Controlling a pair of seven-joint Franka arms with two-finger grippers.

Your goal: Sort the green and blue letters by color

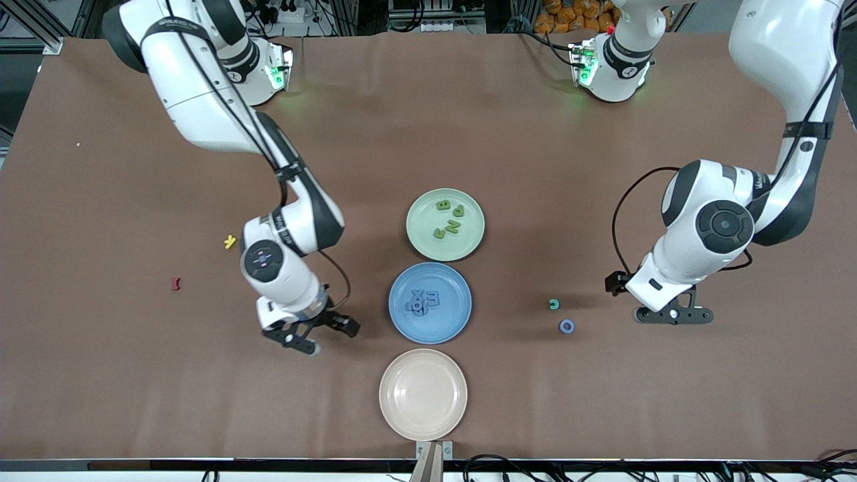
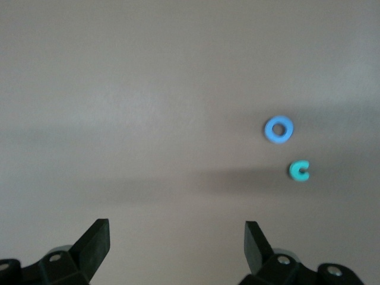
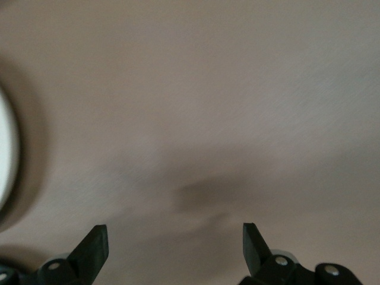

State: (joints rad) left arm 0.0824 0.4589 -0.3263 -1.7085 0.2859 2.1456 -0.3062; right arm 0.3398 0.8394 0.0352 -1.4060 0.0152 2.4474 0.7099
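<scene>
Several green letters lie on the green plate. A cluster of blue letters lies on the blue plate. A blue ring-shaped letter and a teal C-shaped letter sit on the bare table toward the left arm's end. My left gripper hovers open and empty beside those two. My right gripper is open and empty over bare table beside the blue plate, toward the right arm's end.
A beige plate with nothing on it stands nearer the front camera than the blue plate; its pale rim shows in the right wrist view. A yellow letter and a dark red letter lie toward the right arm's end.
</scene>
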